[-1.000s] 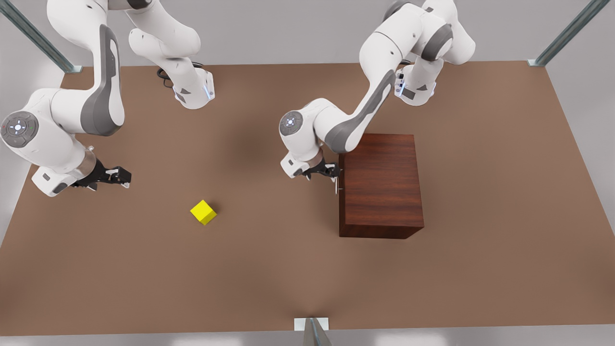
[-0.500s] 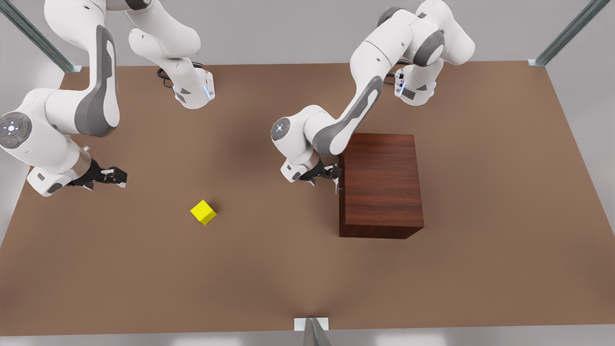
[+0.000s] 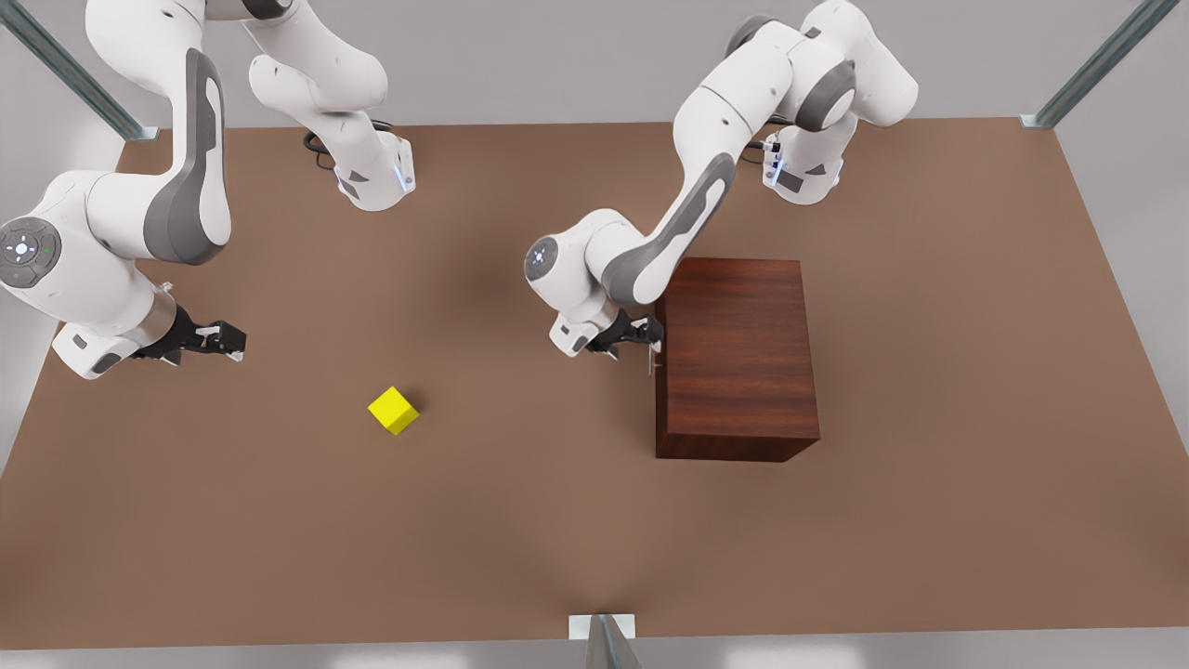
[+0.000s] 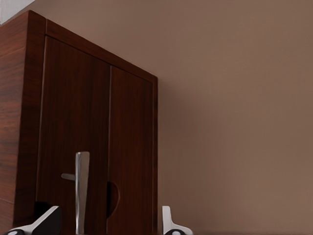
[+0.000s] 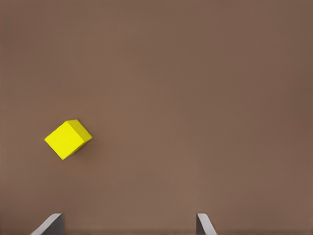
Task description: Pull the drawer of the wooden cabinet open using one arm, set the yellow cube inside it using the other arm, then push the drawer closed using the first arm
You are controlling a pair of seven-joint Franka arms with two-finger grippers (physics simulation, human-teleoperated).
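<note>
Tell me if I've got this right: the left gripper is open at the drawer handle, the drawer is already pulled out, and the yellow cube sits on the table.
Not quite. The drawer is not pulled out: the front view shows its front flush with the wooden cabinet. The rest holds. In the left wrist view the left gripper is open with the handle between its fingers, and in the right wrist view the yellow cube sits on the table.

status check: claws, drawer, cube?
Left claw open, straddling the drawer handle. Drawer shut. Right claw open, waiting short of the yellow cube on the table. Path clear.
</note>
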